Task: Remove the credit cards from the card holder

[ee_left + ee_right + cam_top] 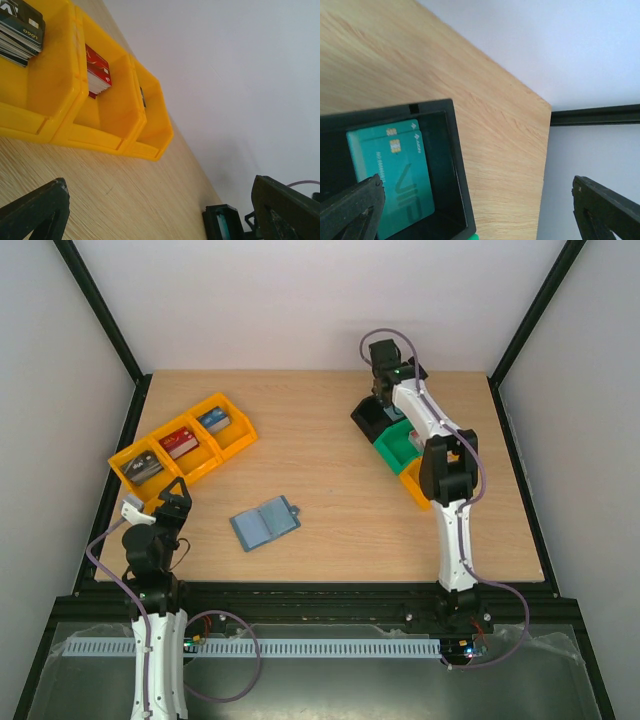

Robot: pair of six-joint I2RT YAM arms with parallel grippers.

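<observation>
The card holder [265, 523] lies open on the table, blue, tab pointing right; I cannot tell whether cards sit in its pockets. Two teal credit cards [390, 175] lie stacked flat inside a black tray [457, 175] at the back right. My right gripper [477, 215] hovers open and empty over that tray; it also shows in the top view [383, 390]. My left gripper [176, 490] is open and empty at the front left, left of the holder and just below the orange trays; its wrist view [160, 220] shows the orange trays beyond its fingers.
Three joined orange trays [185, 445] at the left hold stacks of cards, also seen in the left wrist view [115, 135]. The black tray [368, 418], a green tray [398, 448] and an orange tray [417, 490] line up under the right arm. The table's far right edge [545, 150] is close.
</observation>
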